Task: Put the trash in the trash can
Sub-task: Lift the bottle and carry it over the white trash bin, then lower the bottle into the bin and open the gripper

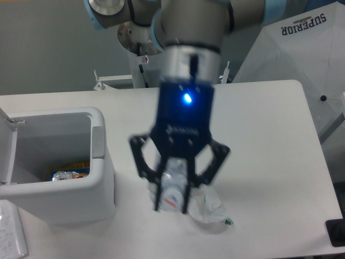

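Observation:
My gripper [172, 198] hangs high above the table, close to the camera, shut on the crushed clear plastic bottle [173, 190]. The bottle is tilted between the fingers, its white cap with a red and blue mark showing at the end. Beneath and right of it the crumpled translucent white wrapper [210, 209] with a green bit lies on the table. The white trash can [102, 162] stands at the left with its lid swung open; a yellow-blue foil snack wrapper [70, 174] lies inside.
A white fabric cover printed SUPERIOR [302, 48] stands past the table's right edge. The arm's base column [145, 54] rises behind the table. A black object [336, 232] sits at the front right corner.

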Controlling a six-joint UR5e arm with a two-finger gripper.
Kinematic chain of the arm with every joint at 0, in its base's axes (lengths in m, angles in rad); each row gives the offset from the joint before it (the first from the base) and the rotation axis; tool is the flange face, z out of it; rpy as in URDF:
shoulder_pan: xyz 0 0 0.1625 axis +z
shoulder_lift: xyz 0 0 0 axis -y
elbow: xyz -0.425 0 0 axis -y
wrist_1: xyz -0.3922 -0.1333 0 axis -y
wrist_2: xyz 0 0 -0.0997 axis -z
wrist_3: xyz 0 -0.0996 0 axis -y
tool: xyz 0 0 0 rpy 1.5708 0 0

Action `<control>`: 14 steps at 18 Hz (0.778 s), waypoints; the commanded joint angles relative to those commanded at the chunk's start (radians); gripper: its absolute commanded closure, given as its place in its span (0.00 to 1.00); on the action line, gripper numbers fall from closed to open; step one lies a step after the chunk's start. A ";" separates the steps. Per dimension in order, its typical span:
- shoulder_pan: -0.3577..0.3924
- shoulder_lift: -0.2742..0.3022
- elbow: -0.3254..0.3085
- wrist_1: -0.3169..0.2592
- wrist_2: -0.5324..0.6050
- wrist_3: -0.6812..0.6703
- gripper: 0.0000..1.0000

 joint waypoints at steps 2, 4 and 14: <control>-0.041 0.020 -0.009 -0.002 0.002 -0.003 0.74; -0.094 0.029 -0.037 -0.002 0.002 -0.003 0.74; -0.221 0.020 -0.147 -0.002 0.012 -0.003 0.73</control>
